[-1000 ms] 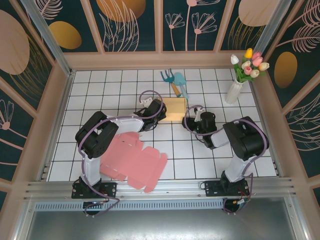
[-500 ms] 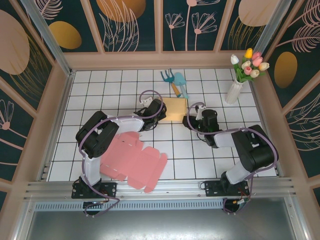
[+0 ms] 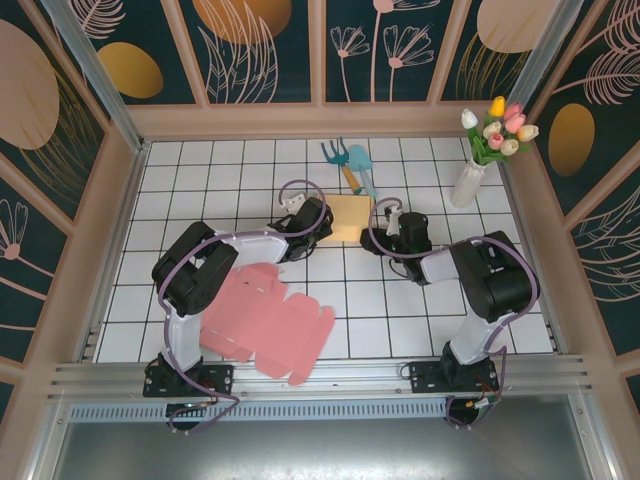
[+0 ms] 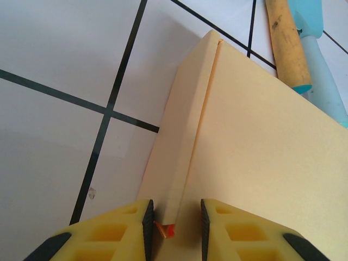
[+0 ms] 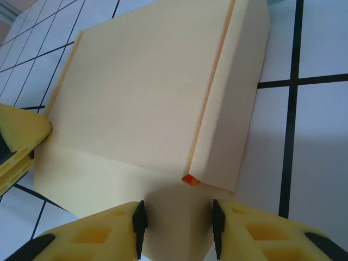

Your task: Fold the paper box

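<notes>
White-tiled tabletop (image 3: 200, 170) w/ black grid lines, boxed in by dark floral wall panels (image 3: 260, 50). Near-left, close to the near edge: pink box blank (image 3: 265, 325), lying flat and unfolded, partly under the left arm. Left gripper (image 3: 320, 222) reaches to the mid tabletop and meets the left side of the tan paper box (image 3: 350, 218), which sits about centre, a bit toward the far edge, lid side up. In the left wrist cam the gripper (image 4: 174, 223) straddles the box's folded left wall: narrow wall strip runs between the yellow fingers (image 4: 130, 228), small orange bit of the inner face showing at the strip's end. Jaws stand only narrowly apart; can't tell if they're pinching the wall or just around it. Just beyond the box's far edge: teal hand rake (image 3: 335, 152) and teal trowel (image 3: 360, 160) w/ light blue handle, near each other. Right gripper (image 3: 383, 228) is at the box's right side; in the right wrist cam (image 5: 178, 223) the box's near corner fills the gap between its pads, folded wall strip running away from it. Can't tell if it's clamped or loose. Far-right corner: white vase (image 3: 466, 183) w/ tulips (image 3: 500, 128), upright, well apart from the box.
</notes>
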`<act>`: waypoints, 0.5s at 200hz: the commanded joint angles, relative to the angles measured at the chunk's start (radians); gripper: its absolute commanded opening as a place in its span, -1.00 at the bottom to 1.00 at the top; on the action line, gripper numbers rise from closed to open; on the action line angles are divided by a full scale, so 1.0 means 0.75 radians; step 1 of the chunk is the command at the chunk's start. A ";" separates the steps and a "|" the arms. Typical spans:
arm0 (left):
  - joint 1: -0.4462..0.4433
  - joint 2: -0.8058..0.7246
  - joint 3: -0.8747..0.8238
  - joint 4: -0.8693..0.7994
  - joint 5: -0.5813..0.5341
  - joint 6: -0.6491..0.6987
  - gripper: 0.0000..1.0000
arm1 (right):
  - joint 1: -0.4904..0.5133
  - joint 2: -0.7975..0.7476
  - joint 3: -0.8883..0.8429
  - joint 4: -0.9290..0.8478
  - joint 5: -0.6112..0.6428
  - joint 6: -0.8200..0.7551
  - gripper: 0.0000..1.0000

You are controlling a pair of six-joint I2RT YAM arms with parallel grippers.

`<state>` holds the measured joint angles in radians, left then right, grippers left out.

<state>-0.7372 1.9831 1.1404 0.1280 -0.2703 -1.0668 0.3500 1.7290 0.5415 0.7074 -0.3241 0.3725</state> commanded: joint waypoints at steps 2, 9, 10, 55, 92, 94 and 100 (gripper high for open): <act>0.016 0.153 -0.079 -0.333 0.056 0.037 -0.43 | 0.010 0.024 0.006 0.071 -0.143 0.011 -0.25; 0.016 0.156 -0.079 -0.332 0.056 0.036 -0.43 | 0.010 0.017 0.001 0.078 -0.164 0.017 -0.31; 0.017 0.156 -0.079 -0.332 0.056 0.037 -0.43 | 0.010 0.017 0.001 0.080 -0.168 0.018 -0.31; 0.019 0.161 -0.077 -0.330 0.060 0.036 -0.43 | 0.012 -0.017 -0.008 0.043 -0.145 -0.004 -0.46; 0.020 0.168 -0.075 -0.330 0.062 0.037 -0.43 | 0.013 0.000 0.004 0.015 -0.095 -0.037 -0.49; 0.021 0.167 -0.075 -0.329 0.062 0.036 -0.44 | 0.012 0.002 0.004 0.014 -0.087 -0.041 -0.49; 0.020 0.168 -0.074 -0.328 0.063 0.036 -0.43 | 0.014 0.007 0.005 0.007 -0.061 -0.053 -0.49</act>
<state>-0.7258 1.9900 1.1469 0.1326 -0.2707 -1.0634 0.3397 1.7306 0.5411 0.7185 -0.3573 0.3717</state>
